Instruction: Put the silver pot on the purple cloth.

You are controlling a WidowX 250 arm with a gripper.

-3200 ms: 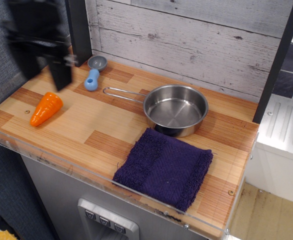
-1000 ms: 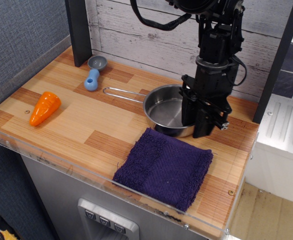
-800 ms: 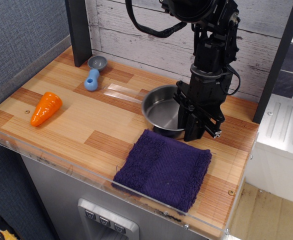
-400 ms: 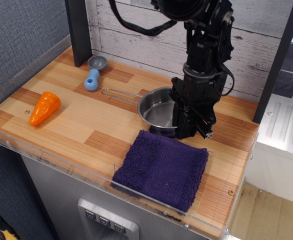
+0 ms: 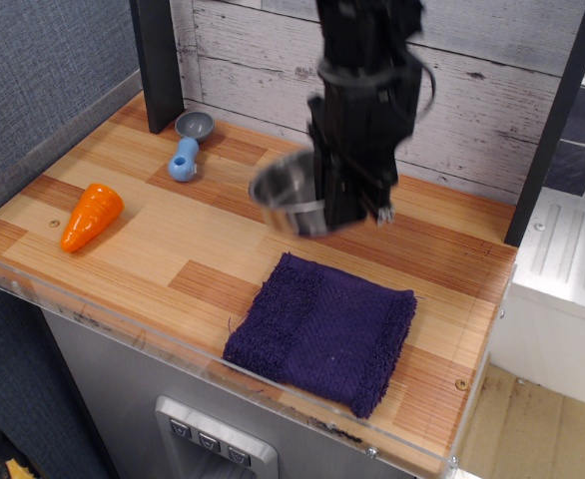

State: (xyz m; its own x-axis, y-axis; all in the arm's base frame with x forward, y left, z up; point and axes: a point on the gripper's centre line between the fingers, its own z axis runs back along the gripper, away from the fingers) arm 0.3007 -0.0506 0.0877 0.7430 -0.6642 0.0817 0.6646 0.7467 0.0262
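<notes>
Pot's off the counter now: my gripper (image 5: 324, 205) clamps the silver pot (image 5: 289, 197) rim, lifted mid-frame, above-left of the purple cloth (image 5: 324, 330). Placement next.

No text, label, brand, number or sign can be read anywhere in the view. The wooden counter (image 5: 173, 249) and the plank wall (image 5: 492, 90) carry only grain, with no lettering on them.

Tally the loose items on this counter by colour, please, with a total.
Silver: 1, the silver pot, held by the gripper
Purple: 1, the purple cloth
Orange: 1, the toy carrot
Blue-grey: 1, the scoop
Total: 4
</notes>
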